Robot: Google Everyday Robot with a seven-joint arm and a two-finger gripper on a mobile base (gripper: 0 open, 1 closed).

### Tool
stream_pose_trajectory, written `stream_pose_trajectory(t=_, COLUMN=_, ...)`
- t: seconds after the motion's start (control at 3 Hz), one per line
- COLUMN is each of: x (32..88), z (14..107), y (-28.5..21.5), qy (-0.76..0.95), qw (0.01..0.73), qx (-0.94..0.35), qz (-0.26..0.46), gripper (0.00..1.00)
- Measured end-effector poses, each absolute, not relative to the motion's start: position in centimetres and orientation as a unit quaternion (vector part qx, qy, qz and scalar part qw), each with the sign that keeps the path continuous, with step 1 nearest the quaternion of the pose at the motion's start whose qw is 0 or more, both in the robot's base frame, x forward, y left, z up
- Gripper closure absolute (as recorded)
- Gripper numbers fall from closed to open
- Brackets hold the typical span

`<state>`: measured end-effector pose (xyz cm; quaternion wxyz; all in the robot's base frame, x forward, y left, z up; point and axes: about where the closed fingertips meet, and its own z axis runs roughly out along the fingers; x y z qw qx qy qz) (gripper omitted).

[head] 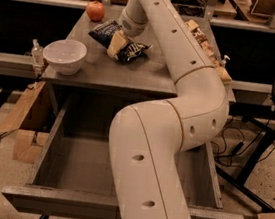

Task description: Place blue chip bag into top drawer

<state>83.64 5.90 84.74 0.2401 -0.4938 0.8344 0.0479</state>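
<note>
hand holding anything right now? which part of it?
Cannot tell. The hand sits on the middle of the blue chip bag, which lies on the table.

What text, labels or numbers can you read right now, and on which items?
Small crumpled navy-blue foil chip bag on the grey tabletop, under the gripper: white lettering, illegible.
Tan-and-brown snack bag behind the white arm: print illegible.
Small clear bottle beside the white bowl: no legible label.
No text can be read anywhere.
</note>
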Motion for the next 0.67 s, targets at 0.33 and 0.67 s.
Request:
stream_pose_trajectory(t=0.33, x=83.6, z=84.6, y=6.0, qy=0.834, qw=0.239, qx=-0.494, qz=0.048, gripper=1.0)
stream_pose_trajectory(t=0.67, x=82.4, z=85.4, y=5.8, qy=0.839, qw=0.226, qx=-0.492, qz=0.053, gripper=1.0)
